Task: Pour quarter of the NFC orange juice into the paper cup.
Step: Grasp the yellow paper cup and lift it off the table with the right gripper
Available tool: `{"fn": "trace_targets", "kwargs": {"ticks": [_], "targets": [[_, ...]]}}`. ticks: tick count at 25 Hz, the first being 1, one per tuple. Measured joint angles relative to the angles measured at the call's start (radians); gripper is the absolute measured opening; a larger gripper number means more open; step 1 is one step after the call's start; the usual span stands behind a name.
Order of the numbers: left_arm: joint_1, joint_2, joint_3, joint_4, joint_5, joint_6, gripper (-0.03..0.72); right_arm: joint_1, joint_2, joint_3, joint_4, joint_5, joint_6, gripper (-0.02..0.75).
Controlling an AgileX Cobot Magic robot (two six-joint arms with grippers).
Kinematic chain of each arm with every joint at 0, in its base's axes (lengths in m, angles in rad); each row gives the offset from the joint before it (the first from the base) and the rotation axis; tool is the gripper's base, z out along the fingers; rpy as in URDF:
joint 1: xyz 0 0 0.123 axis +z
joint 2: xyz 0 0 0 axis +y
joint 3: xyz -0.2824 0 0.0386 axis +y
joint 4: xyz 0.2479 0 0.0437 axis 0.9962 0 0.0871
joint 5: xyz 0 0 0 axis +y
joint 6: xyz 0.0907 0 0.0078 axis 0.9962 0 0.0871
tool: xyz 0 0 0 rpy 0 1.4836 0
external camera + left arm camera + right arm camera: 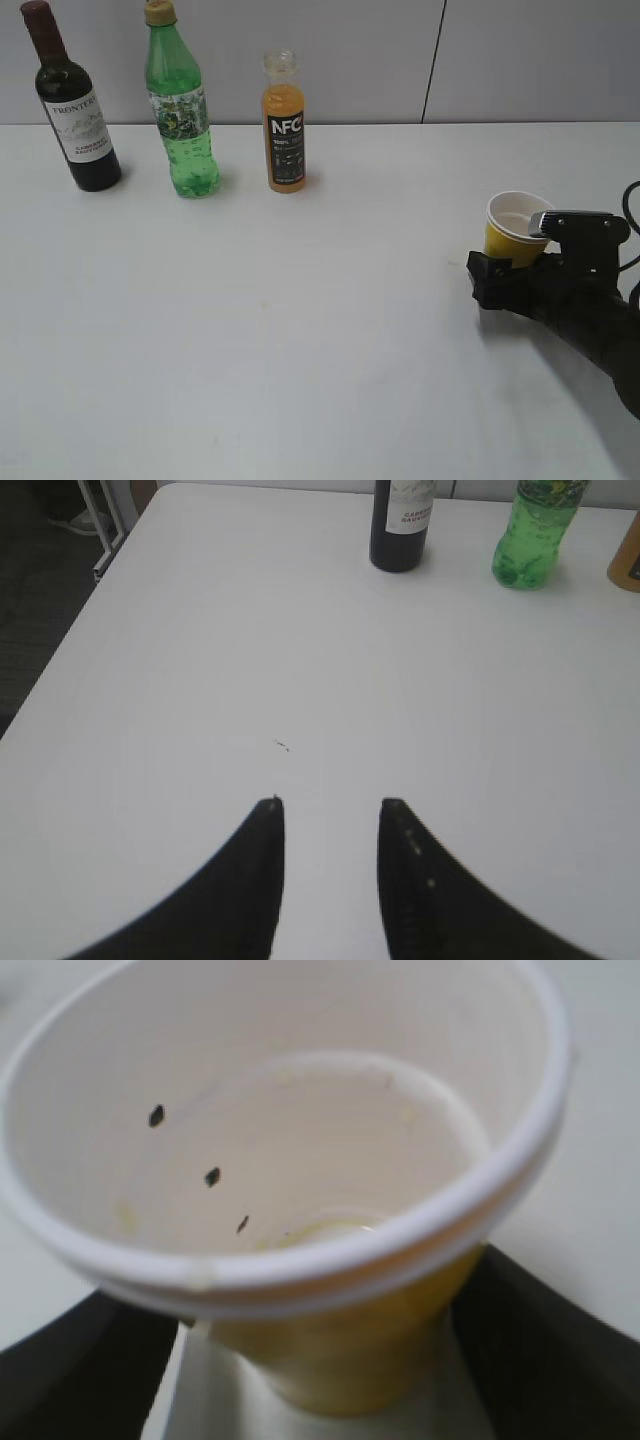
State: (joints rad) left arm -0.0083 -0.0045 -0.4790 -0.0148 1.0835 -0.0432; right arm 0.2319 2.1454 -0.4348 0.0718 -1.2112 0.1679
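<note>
The NFC orange juice (285,130), a small clear bottle with a black label, stands upright at the back of the white table; its edge shows at the right border of the left wrist view (630,560). The yellow paper cup (512,235) with a white rim sits between the fingers of my right gripper (508,268) at the right, leaning slightly. In the right wrist view the cup (330,1340) fills the frame, with a little liquid and dark specks inside, and the gripper (320,1370) is open around its lower part. My left gripper (330,805) is open and empty over bare table.
A dark wine bottle (75,110) and a green plastic bottle (180,110) stand left of the juice along the back wall. Both also show in the left wrist view, the wine bottle (402,530) and the green bottle (535,540). The table's left edge (90,610) drops to the floor.
</note>
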Motion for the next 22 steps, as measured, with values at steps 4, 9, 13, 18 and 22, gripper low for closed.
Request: {"fn": "trace_targets", "kwargs": {"ticks": [4, 9, 13, 18, 22], "targets": [[0.000, 0.000, 0.000, 0.000, 0.000, 0.000, 0.229, 0.000, 0.014, -0.022, 0.017, 0.000, 0.000, 0.675], [0.000, 0.000, 0.000, 0.000, 0.000, 0.000, 0.228, 0.000, 0.017, -0.024, 0.030, 0.000, 0.000, 0.671], [0.000, 0.000, 0.000, 0.000, 0.000, 0.000, 0.228, 0.000, 0.017, -0.024, 0.030, 0.000, 0.000, 0.661], [0.000, 0.000, 0.000, 0.000, 0.000, 0.000, 0.228, 0.000, 0.017, -0.024, 0.031, 0.000, 0.000, 0.561], [0.000, 0.000, 0.000, 0.000, 0.000, 0.000, 0.228, 0.000, 0.017, -0.024, 0.032, 0.000, 0.001, 0.489]]}}
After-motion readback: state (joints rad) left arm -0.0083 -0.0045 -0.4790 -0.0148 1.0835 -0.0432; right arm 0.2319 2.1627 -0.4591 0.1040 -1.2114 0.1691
